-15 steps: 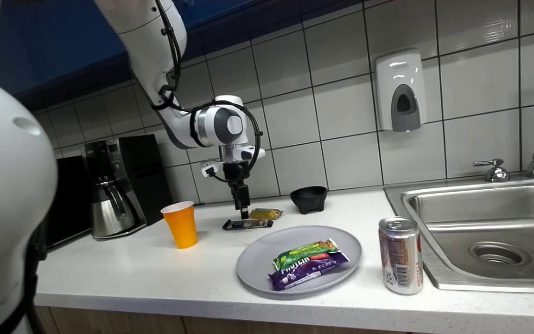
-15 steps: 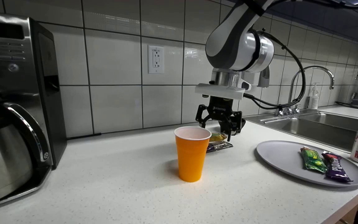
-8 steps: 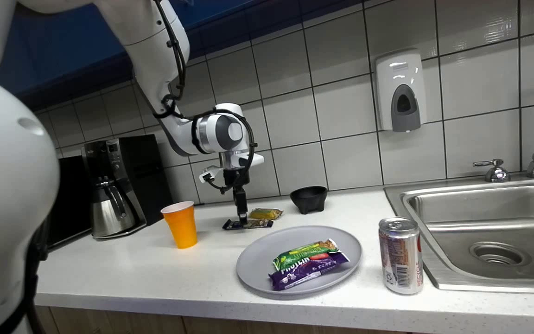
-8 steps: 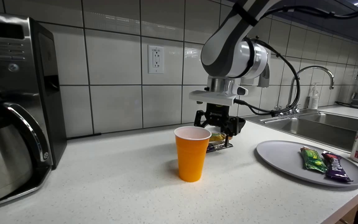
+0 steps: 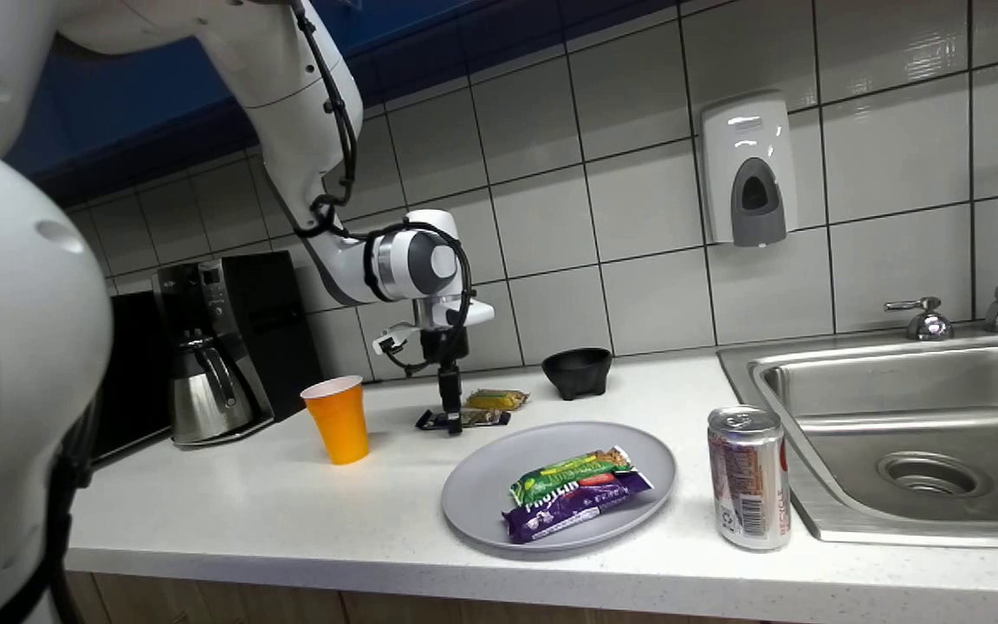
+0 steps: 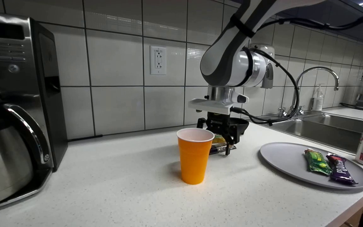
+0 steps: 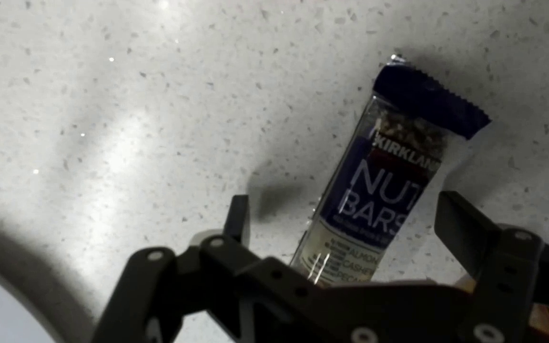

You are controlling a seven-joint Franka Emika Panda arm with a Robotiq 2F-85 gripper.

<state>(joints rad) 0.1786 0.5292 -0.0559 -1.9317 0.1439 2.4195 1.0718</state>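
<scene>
Straddling a nut bar (image 7: 378, 190) on the counter (image 5: 265, 511) right of an orange cup (image 5: 340, 426), the gripper (image 7: 344, 209) stands spread, apparently poised to grasp; closing evenly across the bar seems called for.

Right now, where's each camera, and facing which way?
An exterior view: before the speckled white counter, facing white tiled wall; white robot arm shows.
An exterior view: beside the boxy black coffee maker, looking along the counter; arm shows.
Wrist view: on the arm, facing down at a blue-wrapped nut bar; open black gripper shows.
Both exterior views share a round grey plate.
</scene>
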